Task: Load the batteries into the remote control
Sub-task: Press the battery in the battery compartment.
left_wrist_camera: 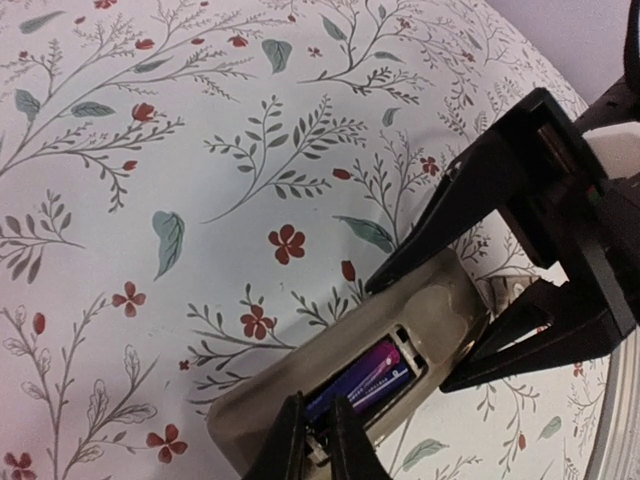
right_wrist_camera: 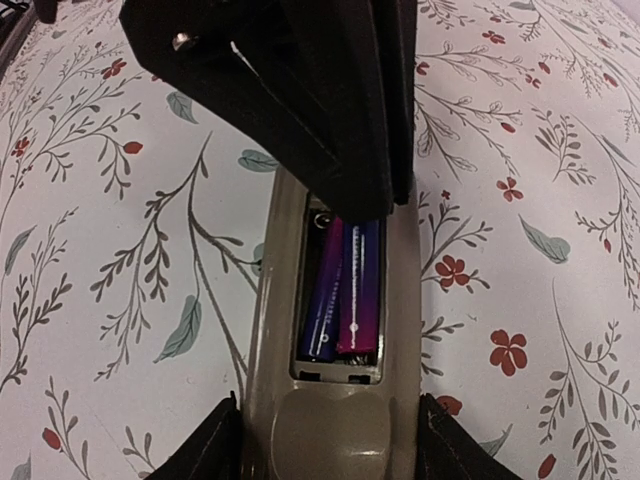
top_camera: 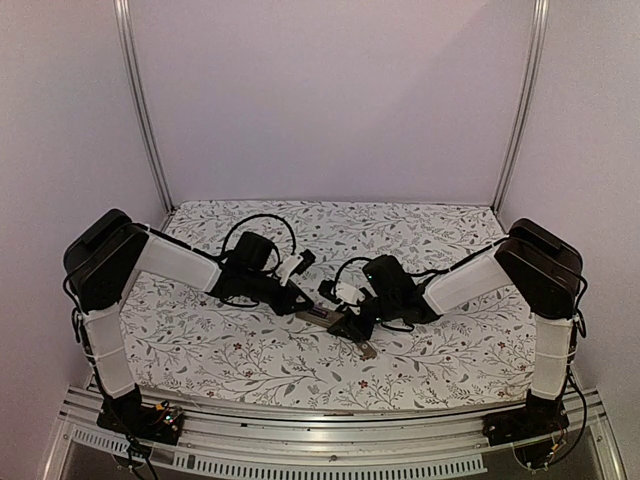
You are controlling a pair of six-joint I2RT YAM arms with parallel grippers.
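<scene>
The remote control (right_wrist_camera: 330,425) lies back up on the floral cloth, its battery recess open. Two purple-blue batteries (right_wrist_camera: 345,290) lie in the recess; the left one sits slanted. My right gripper (right_wrist_camera: 330,445) is shut on the remote's near end, one finger on each side. My left gripper (left_wrist_camera: 318,425) has its fingers almost together, with the tips down in the recess at the far end of a battery (left_wrist_camera: 365,385). In the top view both grippers, left (top_camera: 303,300) and right (top_camera: 352,322), meet over the remote (top_camera: 325,317) at the table's middle.
A small flat tan-grey cover piece (top_camera: 368,350) lies on the cloth just in front of the right gripper. Cables loop behind both wrists. Pale walls and metal posts (top_camera: 140,110) enclose the table.
</scene>
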